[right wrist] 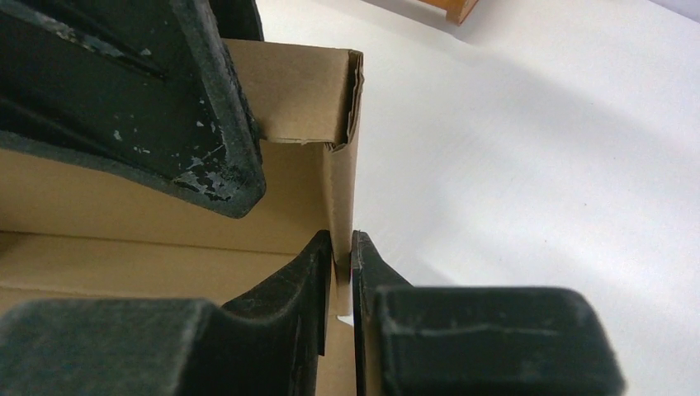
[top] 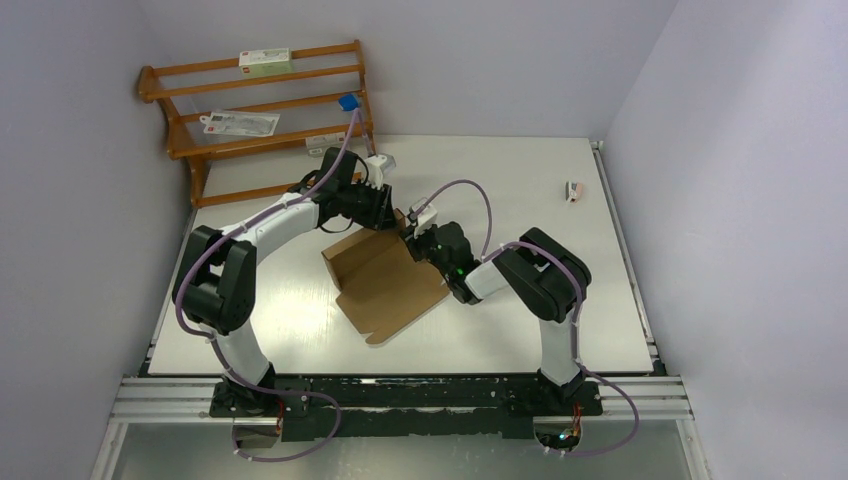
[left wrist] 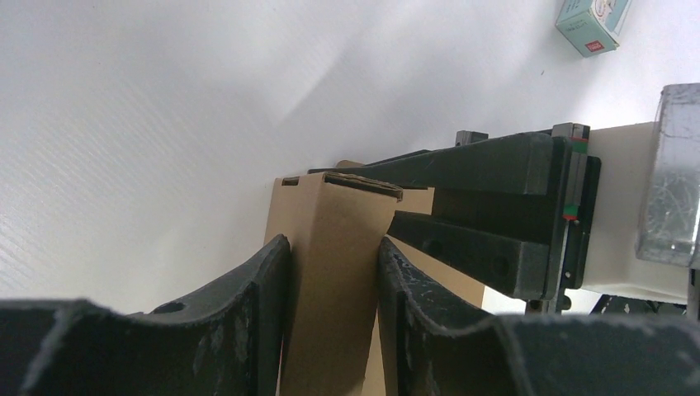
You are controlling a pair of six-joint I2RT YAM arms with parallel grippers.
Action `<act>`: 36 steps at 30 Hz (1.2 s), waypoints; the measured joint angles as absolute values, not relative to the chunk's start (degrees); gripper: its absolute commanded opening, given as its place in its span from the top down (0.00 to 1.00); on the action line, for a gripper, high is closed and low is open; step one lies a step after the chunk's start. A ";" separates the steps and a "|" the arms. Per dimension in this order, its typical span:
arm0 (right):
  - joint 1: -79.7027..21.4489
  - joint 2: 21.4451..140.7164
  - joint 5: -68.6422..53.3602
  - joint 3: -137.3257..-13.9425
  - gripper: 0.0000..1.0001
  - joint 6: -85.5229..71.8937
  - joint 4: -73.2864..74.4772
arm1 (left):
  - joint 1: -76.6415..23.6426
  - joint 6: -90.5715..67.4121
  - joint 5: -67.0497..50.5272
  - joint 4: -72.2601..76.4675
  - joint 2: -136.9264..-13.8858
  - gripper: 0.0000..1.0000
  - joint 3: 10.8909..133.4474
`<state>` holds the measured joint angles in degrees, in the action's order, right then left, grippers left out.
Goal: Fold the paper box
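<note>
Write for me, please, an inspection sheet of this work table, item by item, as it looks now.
Surface: white table, flat, with a patch of glare near the left arm.
Job's things: brown cardboard box, half folded; walls raised at the far side, front flap flat on the table.
Clutter: small carton near the far right edge.
Claws: left claw shut on a raised wall of the box; right claw shut on a thin wall at the corner.
Cables: purple cables arch over both arms and loop at the bases.
Surroundings: wooden rack at the far left, holding packets; pale walls around.
</note>
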<state>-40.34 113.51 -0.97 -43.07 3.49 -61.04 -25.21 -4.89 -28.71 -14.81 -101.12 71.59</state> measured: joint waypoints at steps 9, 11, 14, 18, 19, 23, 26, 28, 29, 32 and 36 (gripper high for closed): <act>-41.01 113.51 3.79 -43.18 0.87 0.62 -61.39 | -25.21 -4.86 -29.34 -14.74 -101.73 0.61 72.44; -41.17 113.51 5.23 -43.22 0.87 -0.60 -61.41 | -25.21 -4.84 -29.56 -14.66 -101.91 0.61 72.71; -41.45 113.51 7.01 -43.55 0.87 -2.00 -61.28 | -25.21 -4.71 -29.61 -14.46 -101.91 0.62 72.75; -41.56 113.51 8.32 -44.14 0.83 -3.55 -60.73 | -25.21 -4.56 -29.58 -14.41 -102.02 0.63 73.14; -41.56 113.51 8.43 -44.16 0.81 -3.92 -60.73 | -25.21 -4.49 -29.58 -14.44 -102.04 0.63 73.25; -41.52 113.51 8.58 -44.16 0.79 -5.34 -60.99 | -25.23 -4.25 -29.56 -14.76 -102.15 0.63 73.45; -41.47 113.51 8.60 -44.16 0.79 -5.80 -61.04 | -25.30 -4.08 -29.58 -14.92 -102.24 0.64 73.56; -41.45 113.51 8.64 -44.16 0.79 -5.89 -61.04 | -25.43 -3.92 -29.56 -15.18 -102.39 0.64 73.80; -41.41 113.51 8.60 -44.16 0.79 -5.96 -61.04 | -25.45 -3.86 -29.56 -15.25 -102.41 0.64 73.84; -41.34 113.51 8.56 -44.25 0.79 -6.02 -61.01 | -25.50 -3.79 -29.50 -15.62 -102.48 0.64 74.17; -41.30 113.51 8.91 -44.42 0.82 -6.46 -61.04 | -25.52 -3.66 -29.30 -15.92 -102.54 0.65 74.48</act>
<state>-41.30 113.51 8.91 -44.42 -6.46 -61.04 -25.52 -3.66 -29.30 -15.92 -102.54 74.48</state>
